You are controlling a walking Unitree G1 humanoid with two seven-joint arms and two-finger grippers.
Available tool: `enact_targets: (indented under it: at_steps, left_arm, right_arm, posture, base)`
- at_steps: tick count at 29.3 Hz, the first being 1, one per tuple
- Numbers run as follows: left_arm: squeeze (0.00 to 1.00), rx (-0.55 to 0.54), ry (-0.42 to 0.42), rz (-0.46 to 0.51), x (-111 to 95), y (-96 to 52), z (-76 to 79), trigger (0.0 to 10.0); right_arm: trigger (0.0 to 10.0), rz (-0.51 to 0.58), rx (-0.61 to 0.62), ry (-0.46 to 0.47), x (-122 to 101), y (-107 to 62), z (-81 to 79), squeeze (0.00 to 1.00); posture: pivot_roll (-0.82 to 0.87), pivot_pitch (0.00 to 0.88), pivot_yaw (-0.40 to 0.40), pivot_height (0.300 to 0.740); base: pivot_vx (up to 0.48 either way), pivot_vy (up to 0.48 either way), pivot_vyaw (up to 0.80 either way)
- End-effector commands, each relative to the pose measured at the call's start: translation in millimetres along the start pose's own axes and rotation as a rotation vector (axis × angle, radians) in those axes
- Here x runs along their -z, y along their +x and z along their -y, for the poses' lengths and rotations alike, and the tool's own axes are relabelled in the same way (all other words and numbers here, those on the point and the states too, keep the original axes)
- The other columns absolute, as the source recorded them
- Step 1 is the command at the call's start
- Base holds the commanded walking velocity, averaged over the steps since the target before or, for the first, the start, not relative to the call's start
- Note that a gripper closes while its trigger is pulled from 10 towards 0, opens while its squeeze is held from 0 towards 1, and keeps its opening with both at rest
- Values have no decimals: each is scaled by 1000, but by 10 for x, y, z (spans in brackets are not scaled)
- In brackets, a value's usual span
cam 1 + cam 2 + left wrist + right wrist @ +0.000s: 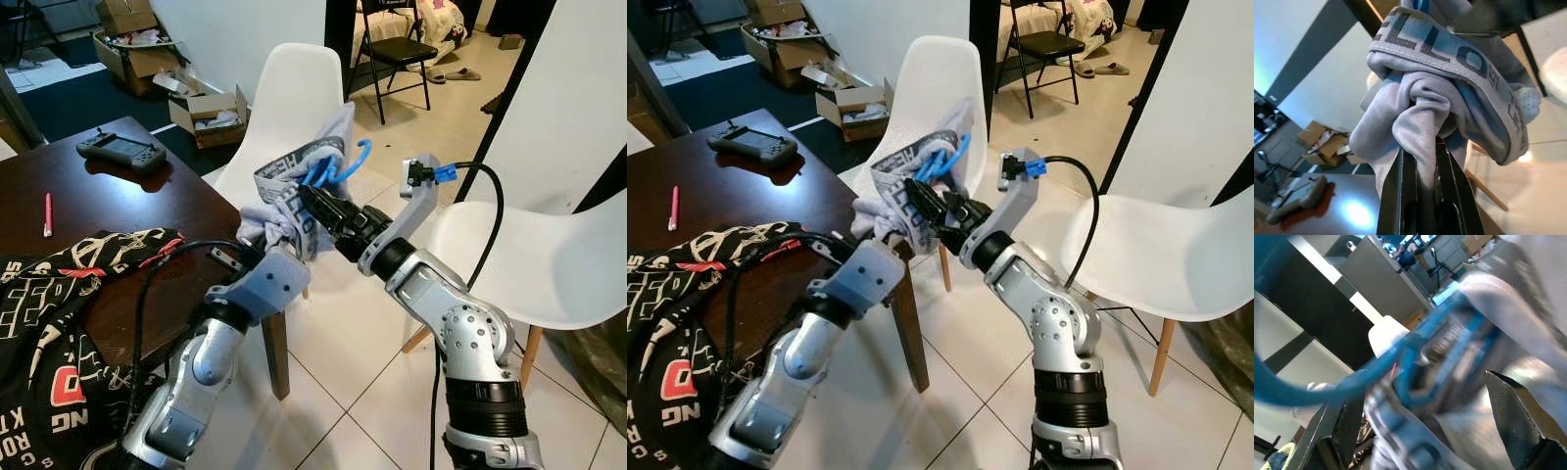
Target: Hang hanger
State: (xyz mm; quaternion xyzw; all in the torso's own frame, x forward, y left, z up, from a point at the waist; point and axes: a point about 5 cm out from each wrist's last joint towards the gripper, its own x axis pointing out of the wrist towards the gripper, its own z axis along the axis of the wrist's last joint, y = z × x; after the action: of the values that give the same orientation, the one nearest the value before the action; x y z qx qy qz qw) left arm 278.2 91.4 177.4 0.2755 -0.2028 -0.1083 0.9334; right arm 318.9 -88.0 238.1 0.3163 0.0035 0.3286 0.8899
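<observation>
The blue hanger sits in a bundle of grey cloth, held up in front of a white chair. The left gripper pinches the cloth's lower folds, fingers narrow. The right gripper reaches into the bundle just under the hanger; whether it grips cannot be told. To the left stands a dark table with a black printed garment, a controller and a pink pen.

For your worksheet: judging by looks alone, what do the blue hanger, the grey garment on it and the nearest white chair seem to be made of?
Blue hanger: probably plastic, given its smooth, even colour.
Grey garment: soft knit fabric that folds loosely, with a printed elastic band.
White chair: apparently a moulded plastic shell, matte and seamless.
</observation>
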Motion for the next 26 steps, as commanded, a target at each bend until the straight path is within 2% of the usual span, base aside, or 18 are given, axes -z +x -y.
enact_targets:
  at_steps: [1, 7, 8, 9, 10, 17, 26]
  left_arm:
    - [0, 25, -9, -4, 16, -19, 65, 10000]
    - [0, 49, -10, 17, -35, -19, 107, 10000]
    - [0, 53, -10, 21, -47, -26, 116, 10000]
    - [0, 56, -9, 23, -55, -31, 121, 10000]
    - [0, 57, -9, 26, -65, -35, 127, 10000]
    - [0, 49, -5, 33, -79, -30, 108, 10000]
    - [0, -27, 36, 22, -70, 19, -3, 10000]
  right_arm:
    - [10000, 8, -19, 3, -9, 8, -33, 0]
    - [10000, 28, 16, 1, -26, 20, 0, 0]
    - [7451, 36, 29, 5, -37, 25, 15, 0]
    - [7451, 41, 38, 7, -44, 28, 24, 0]
    - [0, 41, 54, 3, -45, 27, 45, 0]
    - [0, 51, 93, -4, -48, 27, 84, 0]
    - [0, 40, 120, -6, -19, 26, 103, 0]
  posture:
    - [42, 108, 13, 740]
    - [43, 108, 13, 740]
    - [43, 109, 14, 740]
    - [43, 109, 14, 740]
    - [47, 113, 14, 740]
    - [46, 115, 13, 740]
    - [42, 118, 14, 740]
  base:
    - [0, 0, 0]
    - [0, 0, 0]
    - [0, 0, 0]
    - [0, 0, 0]
    - [0, 0, 0]
    - [0, 0, 0]
    - [0, 0, 0]
